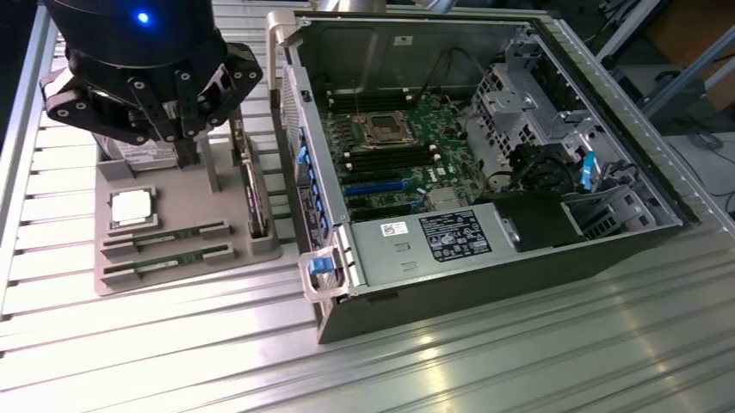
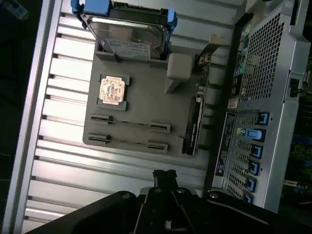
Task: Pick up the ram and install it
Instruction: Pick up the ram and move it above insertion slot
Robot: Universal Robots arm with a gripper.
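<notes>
Gripper (shut, holding nothing) hangs over the tray; ram lies slotted nearby, untouched

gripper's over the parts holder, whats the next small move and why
Probably open the gripper: it is shut and empty above the gray holder. Both ram sticks lie untouched in their slots there, and shut jaws could not take one.

Ram sticks in tray slots; tray beside computer case, on table.
</notes>
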